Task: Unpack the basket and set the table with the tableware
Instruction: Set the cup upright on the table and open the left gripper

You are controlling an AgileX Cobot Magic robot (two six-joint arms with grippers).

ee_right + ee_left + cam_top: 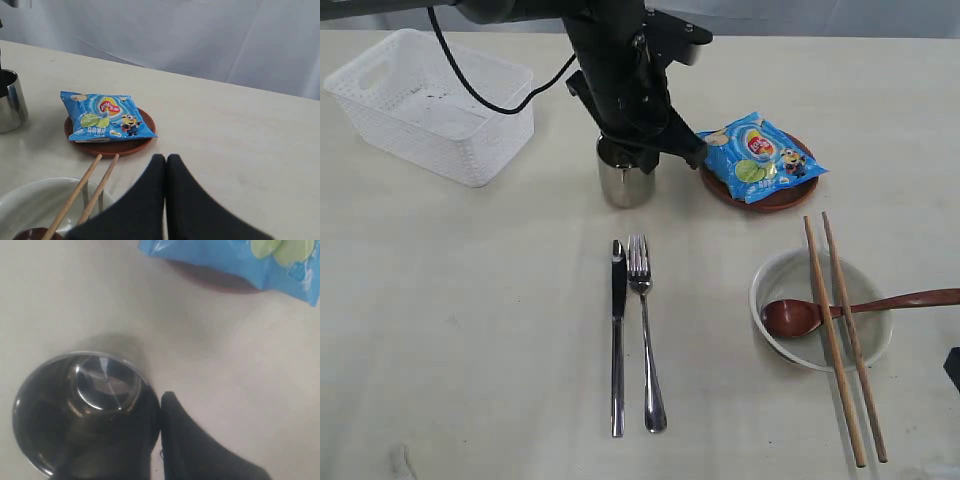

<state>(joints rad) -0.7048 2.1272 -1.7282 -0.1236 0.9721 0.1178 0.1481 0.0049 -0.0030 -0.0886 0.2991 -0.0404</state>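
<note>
While left hand [159,407] pinches the cup [95,385], right hand [166,165] sits closed; chip bag [105,117] lettering unreadable.

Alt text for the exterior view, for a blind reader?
Left gripper clamps a steel cup by its rim on a beige table. Nearby: knife, fork, bowl with spoon inside and chopsticks across, chip bag on a plate, white basket.

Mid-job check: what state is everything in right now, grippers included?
basket: upright, empty
cup: upright on table
left gripper: shut on cup rim
right gripper: shut, empty
plate: flat, chip bag lying on it
bowl: upright, spoon head inside
spoon: handle over bowl rim
chopsticks: laid across bowl
knife: flat beside fork
fork: flat
</note>
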